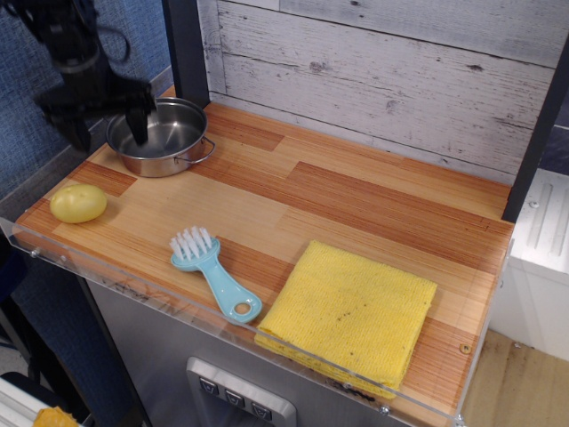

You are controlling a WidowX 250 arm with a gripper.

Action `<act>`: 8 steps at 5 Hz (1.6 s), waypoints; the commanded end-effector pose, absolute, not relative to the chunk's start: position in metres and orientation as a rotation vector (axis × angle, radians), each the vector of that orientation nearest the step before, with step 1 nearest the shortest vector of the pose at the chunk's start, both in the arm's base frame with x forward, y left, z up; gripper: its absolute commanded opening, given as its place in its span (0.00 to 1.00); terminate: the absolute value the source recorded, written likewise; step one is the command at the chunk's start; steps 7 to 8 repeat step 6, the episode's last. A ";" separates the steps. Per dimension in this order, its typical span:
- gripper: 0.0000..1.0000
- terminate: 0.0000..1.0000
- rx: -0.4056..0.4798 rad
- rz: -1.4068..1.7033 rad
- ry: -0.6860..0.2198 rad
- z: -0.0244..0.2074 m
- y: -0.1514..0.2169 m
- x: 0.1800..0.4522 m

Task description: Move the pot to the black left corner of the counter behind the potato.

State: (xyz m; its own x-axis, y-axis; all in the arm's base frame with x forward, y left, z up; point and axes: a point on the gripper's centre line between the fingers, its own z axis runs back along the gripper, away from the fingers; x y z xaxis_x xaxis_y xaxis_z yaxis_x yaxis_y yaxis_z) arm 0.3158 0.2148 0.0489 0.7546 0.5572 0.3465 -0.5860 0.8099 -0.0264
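The shiny steel pot (167,138) stands upright on the counter (356,191) at the back left, by the thick black post (185,49) of the black left corner. The pale-yellow potato (78,203) lies in front of it near the left front edge. My gripper (108,129) is blurred by motion and hangs over the pot's left rim. It is open and empty. One finger (140,124) is above the pot's inside and the other (78,133) is outside it to the left.
A light-blue brush (213,274) lies at the front middle. A yellow square cloth (351,313) lies at the front right. The whitewashed plank wall (382,80) runs along the back, with a thinner dark post (538,133) at the right.
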 end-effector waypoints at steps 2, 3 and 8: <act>1.00 0.00 0.096 0.670 -0.515 0.141 0.208 0.287; 1.00 0.00 0.078 0.660 -0.543 0.163 0.203 0.276; 1.00 1.00 0.078 0.660 -0.543 0.163 0.203 0.276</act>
